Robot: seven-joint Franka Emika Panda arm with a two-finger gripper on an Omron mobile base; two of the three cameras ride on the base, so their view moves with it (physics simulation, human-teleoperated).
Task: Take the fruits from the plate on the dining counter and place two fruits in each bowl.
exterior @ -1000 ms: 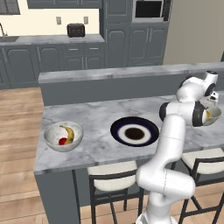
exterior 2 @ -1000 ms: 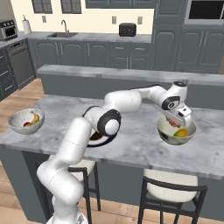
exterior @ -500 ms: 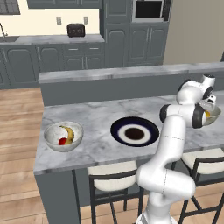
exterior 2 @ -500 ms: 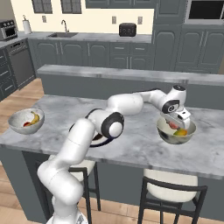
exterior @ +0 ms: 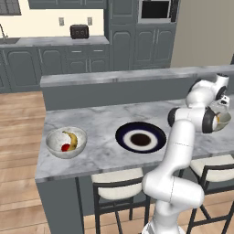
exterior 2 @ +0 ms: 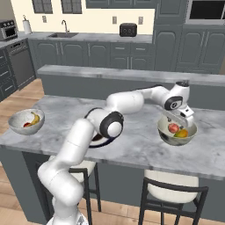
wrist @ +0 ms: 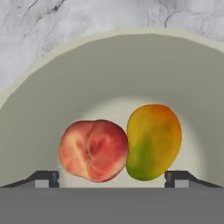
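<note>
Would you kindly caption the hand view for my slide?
Open gripper above the cream-grey bowl, where a pinkish-red fruit and a yellow-green fruit lie touching.

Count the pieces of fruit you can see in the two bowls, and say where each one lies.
4. A banana and a red fruit in the left bowl; a pinkish-red fruit and a yellow-green fruit in the right bowl.

On the marbled table (exterior: 100, 125), the navy-rimmed plate (exterior: 140, 137) with its white ring and brown centre lies flat, bare of fruit. The white speckled bowl (exterior: 66, 142) near the table's left end holds a curved banana (exterior: 71, 139) and a red round fruit (exterior: 65, 147). The cream-grey bowl (wrist: 65, 87) holds a pinkish-red fruit (wrist: 93, 150) and a yellow-green oval one (wrist: 153, 141), touching side by side.
</note>
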